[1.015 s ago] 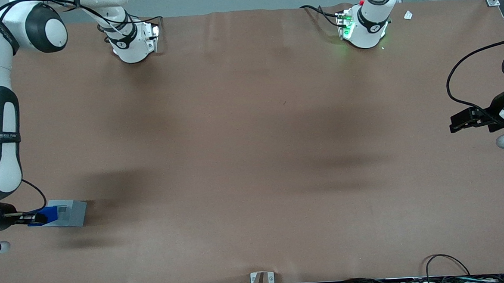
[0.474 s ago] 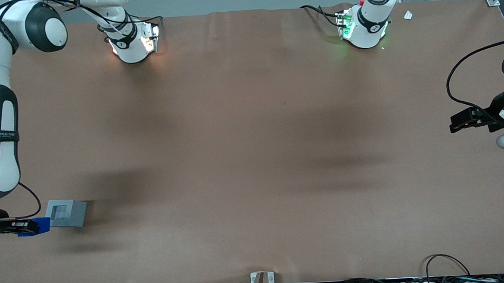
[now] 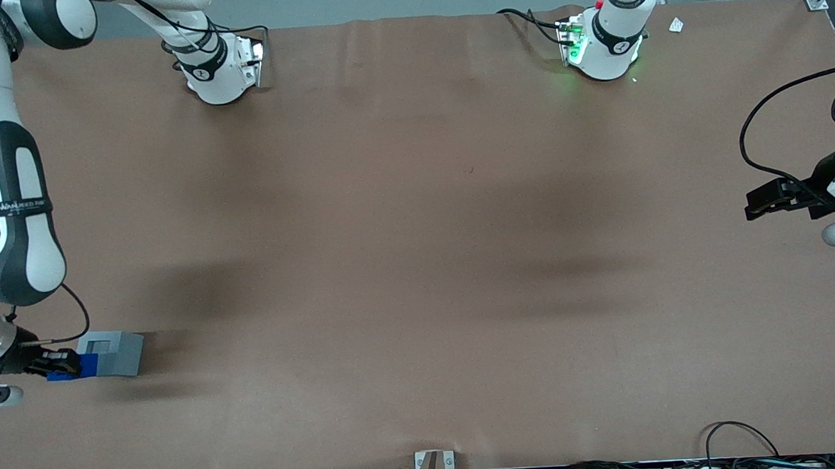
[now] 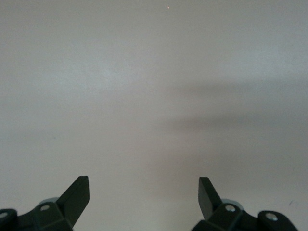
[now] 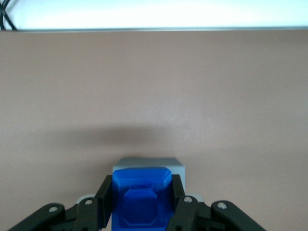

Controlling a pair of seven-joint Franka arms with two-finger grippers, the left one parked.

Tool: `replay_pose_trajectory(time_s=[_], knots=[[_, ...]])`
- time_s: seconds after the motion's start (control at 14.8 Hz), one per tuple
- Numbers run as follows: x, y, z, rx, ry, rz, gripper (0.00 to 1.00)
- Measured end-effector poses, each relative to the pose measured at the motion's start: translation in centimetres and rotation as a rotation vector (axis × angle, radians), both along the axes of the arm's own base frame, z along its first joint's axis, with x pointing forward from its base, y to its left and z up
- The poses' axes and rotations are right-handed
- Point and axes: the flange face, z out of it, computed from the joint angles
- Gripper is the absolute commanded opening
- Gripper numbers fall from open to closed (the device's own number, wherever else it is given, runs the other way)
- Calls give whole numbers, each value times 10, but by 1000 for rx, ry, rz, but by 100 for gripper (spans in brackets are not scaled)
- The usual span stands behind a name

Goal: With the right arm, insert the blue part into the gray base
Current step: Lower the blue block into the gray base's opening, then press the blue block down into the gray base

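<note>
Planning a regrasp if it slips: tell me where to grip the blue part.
Grip the blue part on its two flat side faces, coming from above, as the tool holds it now beside the gray base; this leaves its underside free for the recess.

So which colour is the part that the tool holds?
Bright blue, between the tool's fingers; clearest in the right wrist view.

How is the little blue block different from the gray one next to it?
The blue part is bright blue; the gray base is pale gray. The blue part is smaller than the gray base. The blue part is clamped in the robot's hand, at the table's working-arm end, while the gray base sits free on the table, its top recess still empty. Both are blocky plastic pieces, close together.
</note>
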Motion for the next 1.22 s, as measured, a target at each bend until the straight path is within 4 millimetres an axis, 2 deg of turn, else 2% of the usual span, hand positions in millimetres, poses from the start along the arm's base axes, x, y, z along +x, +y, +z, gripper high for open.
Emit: replay_pose_trajectory(time_s=[0.34,0.47,0.81,1.01,1.22], knots=[[-23,-9,-9,-4,-16,-17,0],[-25,-7,-11,-5,-25,-16,0],[-27,-5,-2,-22,-110,-12,0],[-38,1,-19,-27,-147,-6,0],[-41,2,-24,-22,-138,-14,0]])
